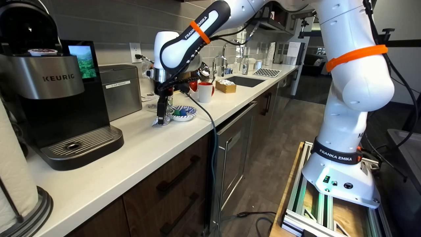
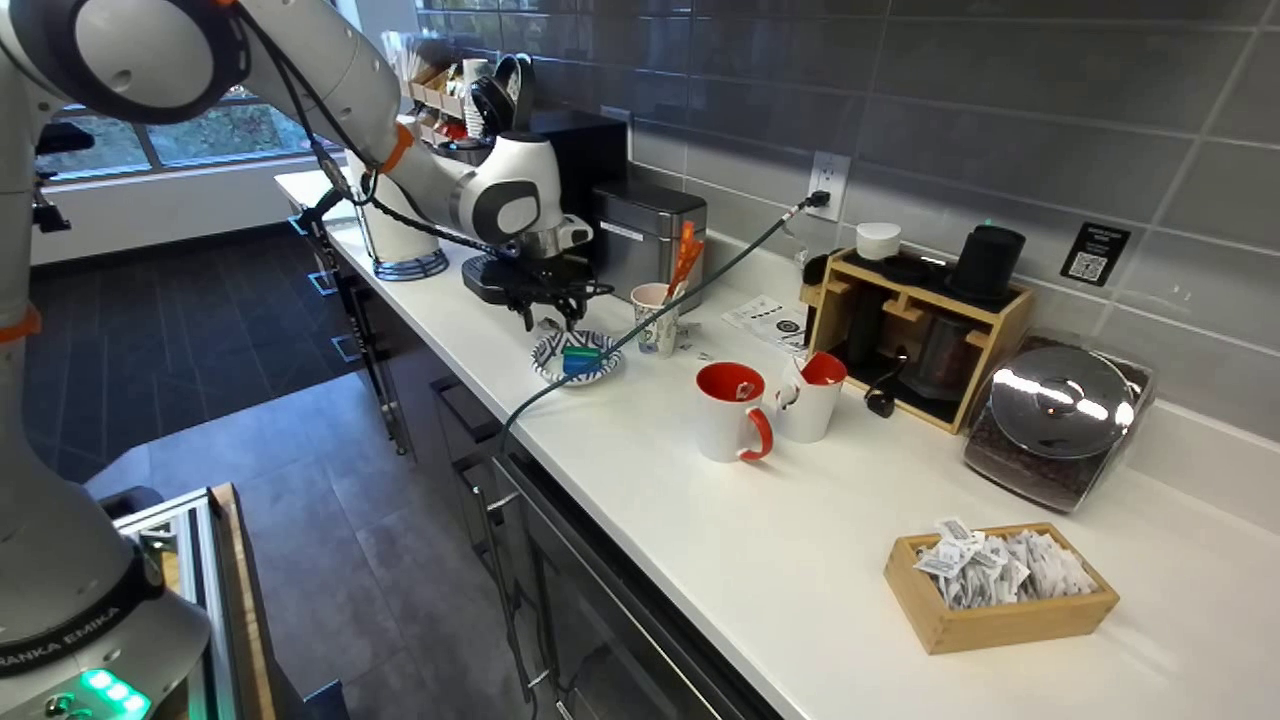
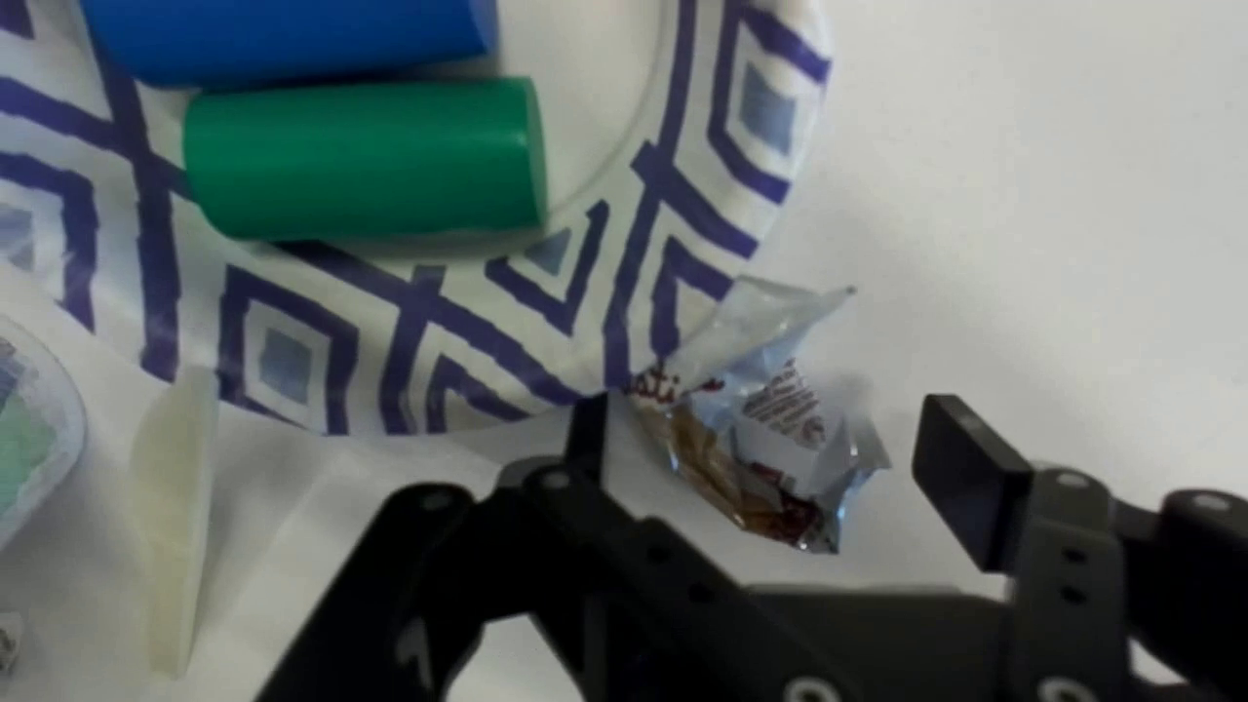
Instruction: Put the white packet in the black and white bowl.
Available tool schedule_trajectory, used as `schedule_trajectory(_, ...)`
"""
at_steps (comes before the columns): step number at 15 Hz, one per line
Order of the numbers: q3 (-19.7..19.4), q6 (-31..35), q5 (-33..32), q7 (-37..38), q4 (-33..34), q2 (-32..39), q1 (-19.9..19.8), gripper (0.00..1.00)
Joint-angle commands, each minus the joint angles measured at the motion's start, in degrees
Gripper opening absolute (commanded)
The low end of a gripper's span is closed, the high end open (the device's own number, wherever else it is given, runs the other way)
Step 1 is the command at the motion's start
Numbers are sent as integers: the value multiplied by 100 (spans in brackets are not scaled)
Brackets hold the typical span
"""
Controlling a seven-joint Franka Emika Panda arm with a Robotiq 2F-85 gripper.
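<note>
- Far left of my feed: paper towel roll [image 1: 14, 158] on its stand, cut by the frame edge.
- Next, Keurig coffee machine [image 1: 62, 79], top raised, pod [image 1: 42, 52] in its holder; lit screen [image 1: 81, 61] with green landscape just to the right.
- Gray metal box [image 1: 121, 93], lid down.
- My gripper [image 2: 550, 325]: points down, low at the counter [image 3: 1053, 214], jaws spread wide, nothing held. Fingers [image 3: 975, 478] straddle the white packet [image 3: 765, 439]. Wrist view: strip of counter between packet and the finger at right; finger at left very near it, contact I can't tell.
- Packet lies on the counter, outside the black and white bowl [image 3: 721, 195]. Crumpled, shiny, dark red lettering, brown low down. Upper corner overlaps the rim in wrist view; can't tell if touching.
- Bowl: just right of my fingertips here. Whitish, dark bluish diamond pattern. Holds green cylinder [image 3: 366, 161] on its side, blue piece [image 3: 292, 39] alongside, cropped in wrist view.
- Cable [image 1: 215, 138] hangs over the counter's front edge.
- Two white mugs [image 2: 725, 430], red inside, near each other, in both exterior views.
- Wooden box [image 2: 1010, 628] of paper sachets [image 2: 1000, 570], then sink [image 1: 245, 81].
- Far right: my robot base [image 1: 342, 179], lights on, on a railed platform [image 1: 315, 227].
</note>
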Motion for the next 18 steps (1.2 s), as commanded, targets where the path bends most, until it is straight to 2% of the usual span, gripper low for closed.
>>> schedule_trajectory(1, -74, -12, -148, 190, -48, 29, 42, 50)
schedule_trajectory(5, -98, 186, -275, 220, -55, 2, 85, 19)
schedule_trajectory(8, -6, 577, -389, 103, -24, -99, 145, 1)
schedule_trajectory(9, 23, 784, -449, 82, -57, -181, 178, 0)
schedule_trajectory(10, 66, 1008, -448, 60, -151, -292, 173, 4)
schedule_trajectory(11, 83, 1181, -429, 119, -302, -453, 175, 1)
schedule_trajectory(13, 21, 1502, -395, 354, -731, -822, 160, 3)
schedule_trajectory(18, -593, 2169, -713, 1521, -1889, -1635, 154, 3)
